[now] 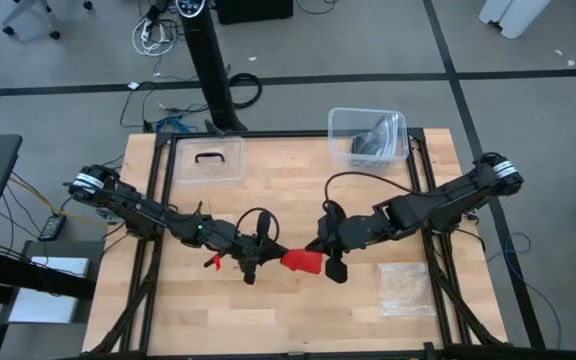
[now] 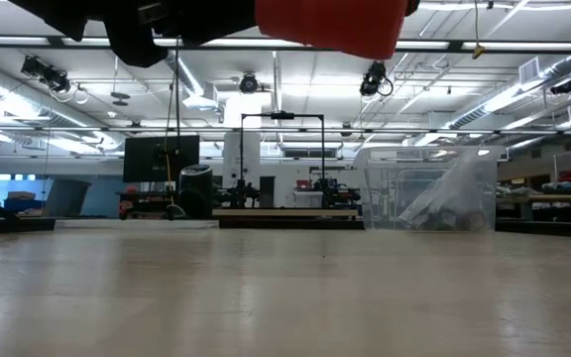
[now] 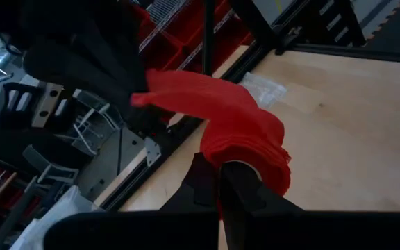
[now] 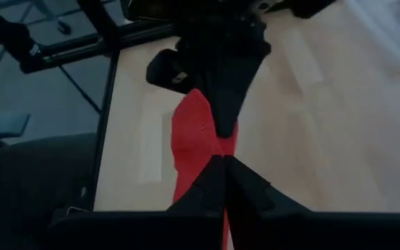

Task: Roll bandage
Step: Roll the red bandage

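Counter [image 1: 268, 310] open near and centre; clear bins [image 1: 368, 135] block far edge; plastic bag [image 1: 406, 289] near-right.

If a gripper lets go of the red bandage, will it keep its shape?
Probably not. The bandage looks soft: it folds and bunches between the left gripper and right gripper, so it would likely sag. It also seems light.

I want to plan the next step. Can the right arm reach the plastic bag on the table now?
Probably not yet. The right tool is shut on the bandage, which the left tool also holds. The bag lies uncovered close to the right arm, so the path looks free once it lets go.
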{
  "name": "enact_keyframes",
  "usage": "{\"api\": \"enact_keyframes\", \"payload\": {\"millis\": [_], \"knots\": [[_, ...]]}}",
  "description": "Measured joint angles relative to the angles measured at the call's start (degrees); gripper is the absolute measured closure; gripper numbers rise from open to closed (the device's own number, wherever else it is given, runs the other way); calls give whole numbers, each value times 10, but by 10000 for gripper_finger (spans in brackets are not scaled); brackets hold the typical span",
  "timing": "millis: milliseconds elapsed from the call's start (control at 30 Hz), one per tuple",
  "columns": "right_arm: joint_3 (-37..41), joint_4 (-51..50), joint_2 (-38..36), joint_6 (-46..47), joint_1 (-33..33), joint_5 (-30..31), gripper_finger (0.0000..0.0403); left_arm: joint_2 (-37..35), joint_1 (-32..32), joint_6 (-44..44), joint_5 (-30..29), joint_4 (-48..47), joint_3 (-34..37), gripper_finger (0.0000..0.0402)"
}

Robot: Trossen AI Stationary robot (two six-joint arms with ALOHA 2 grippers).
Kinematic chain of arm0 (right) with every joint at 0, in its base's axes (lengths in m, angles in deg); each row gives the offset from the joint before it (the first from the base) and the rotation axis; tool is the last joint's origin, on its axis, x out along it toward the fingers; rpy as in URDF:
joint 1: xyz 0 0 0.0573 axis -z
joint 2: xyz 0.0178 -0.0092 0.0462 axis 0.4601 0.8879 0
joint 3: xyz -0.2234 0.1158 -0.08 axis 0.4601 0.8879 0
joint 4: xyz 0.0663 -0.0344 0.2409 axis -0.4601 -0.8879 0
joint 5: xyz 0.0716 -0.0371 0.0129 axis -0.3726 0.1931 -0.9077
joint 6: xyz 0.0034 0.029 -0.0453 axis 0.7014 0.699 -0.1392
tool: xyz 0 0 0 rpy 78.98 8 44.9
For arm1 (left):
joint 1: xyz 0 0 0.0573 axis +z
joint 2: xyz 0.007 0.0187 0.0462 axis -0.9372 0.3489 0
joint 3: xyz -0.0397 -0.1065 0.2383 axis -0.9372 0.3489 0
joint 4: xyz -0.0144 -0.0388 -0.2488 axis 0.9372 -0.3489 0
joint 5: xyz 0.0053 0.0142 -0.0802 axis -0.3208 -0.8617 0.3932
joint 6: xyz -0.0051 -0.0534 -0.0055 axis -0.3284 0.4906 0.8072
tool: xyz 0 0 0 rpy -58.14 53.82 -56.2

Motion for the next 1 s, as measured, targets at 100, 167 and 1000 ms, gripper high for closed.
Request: {"api": "enact_keyframes", "payload": {"millis": [100,167,1000], "knots": [[0,-27,-8,14,-4,32,401,0,-5,0,0,4,0,401],[0,-39,-8,23,-5,41,402,0,-9,0,-1,15,0,401],[0,5,-8,-12,0,-33,403,0,-25,0,-37,178,0,401]]}}
